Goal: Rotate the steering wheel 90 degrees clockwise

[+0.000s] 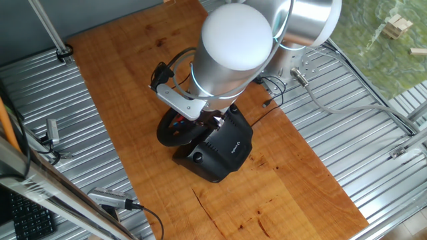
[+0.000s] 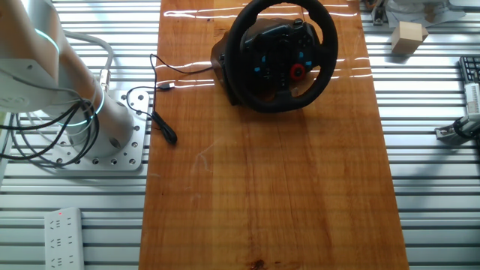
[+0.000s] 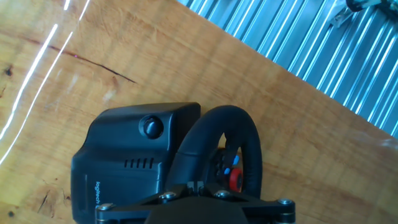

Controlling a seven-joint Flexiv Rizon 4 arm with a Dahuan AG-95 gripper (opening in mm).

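on the wooden table (image 2: 262,195), the wheel (image 2: 282,54) stands on its base (image 1: 217,152) just under me, its thick stiff rim looks good to take at the top, but my fingers are still closed.

Matt black steering wheel (image 2: 283,56) on glossy wooden table (image 2: 262,187).

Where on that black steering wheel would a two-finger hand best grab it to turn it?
Probably the thick rim of the steering wheel, near its top, coming down from above. The rim is an open ring clear of the spokes, so one finger fits inside and one outside. The base sits behind it.
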